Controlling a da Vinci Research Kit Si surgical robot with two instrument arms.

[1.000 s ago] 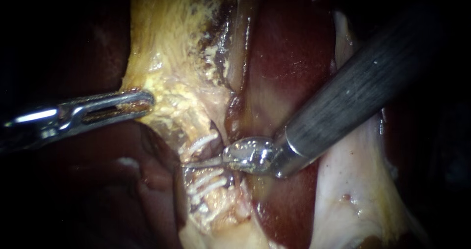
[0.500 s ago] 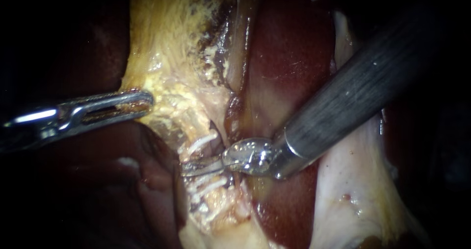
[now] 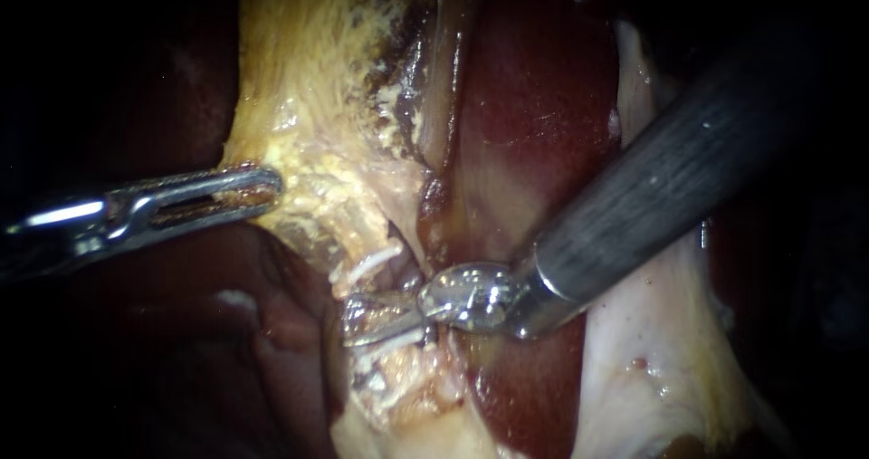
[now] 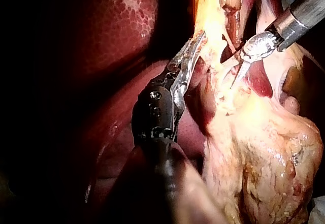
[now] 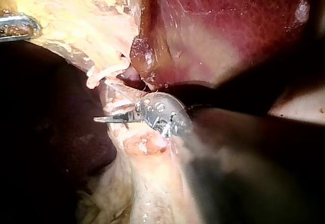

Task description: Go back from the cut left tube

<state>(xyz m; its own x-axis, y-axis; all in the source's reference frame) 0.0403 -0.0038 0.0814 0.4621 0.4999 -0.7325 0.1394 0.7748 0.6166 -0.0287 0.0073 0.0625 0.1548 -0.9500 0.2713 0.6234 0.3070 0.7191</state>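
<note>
Backing off: this is the step in hand, by my reading. The cut looks done, and the right instrument (image 3: 355,321) has not yet left the cut site.
Right instrument's hand: released. In the endoscope view its two jaws stand parted with a gap between them and grip nothing. They lie in the space between the upper white clip (image 3: 373,262) and the lower white clips (image 3: 391,339).
Cut left tube (image 3: 387,358): low in the endoscope view, left of centre. It sits among pale fatty strands just under the parted jaws. The right wrist view shows a pinkish raw end right beneath the instrument's tip.
Left instrument (image 3: 272,186): well apart from the cut. Its hand is clenched on the edge of the yellowish tissue (image 3: 308,88) and holds it toward the left.
Liver (image 4: 127,21): dark red and mottled, beside the left instrument's shaft.
Next move: drawing the right instrument straight back along its own shaft, up and to the right. Closing the jaws first seems wise to me, since an open tip could snag a clip or the stump.
Risk: dragging a clip loose.
</note>
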